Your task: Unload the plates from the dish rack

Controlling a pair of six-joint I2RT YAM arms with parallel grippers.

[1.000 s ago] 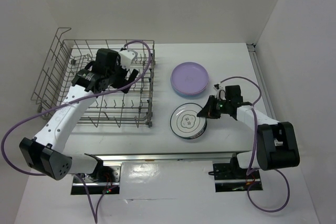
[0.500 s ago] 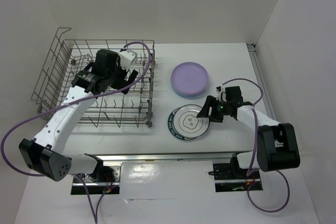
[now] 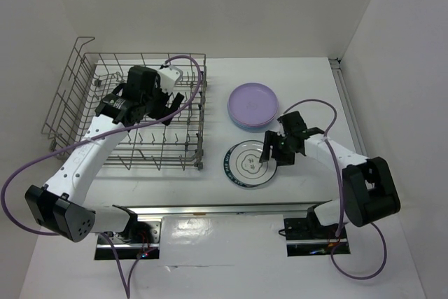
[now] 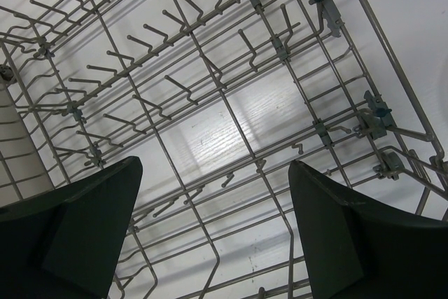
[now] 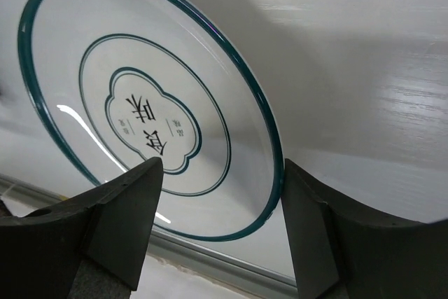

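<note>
Lowered slightly, right gripper (image 3: 269,152) hangs with fingers apart at the teal-rimmed plates (image 3: 245,166), flat at lower centre. Left gripper (image 4: 213,173), spread wide, hovers over the rack (image 3: 84,68), upper left.

Dish rack (image 3: 67,103): one. White teal-rimmed plates (image 3: 245,164): at least two, stacked. Pastel stack (image 3: 252,101) — lavender plate on top, blue edge beneath, so at least two. Grippers — two: left gripper (image 4: 213,173), right gripper (image 5: 222,169).
</note>
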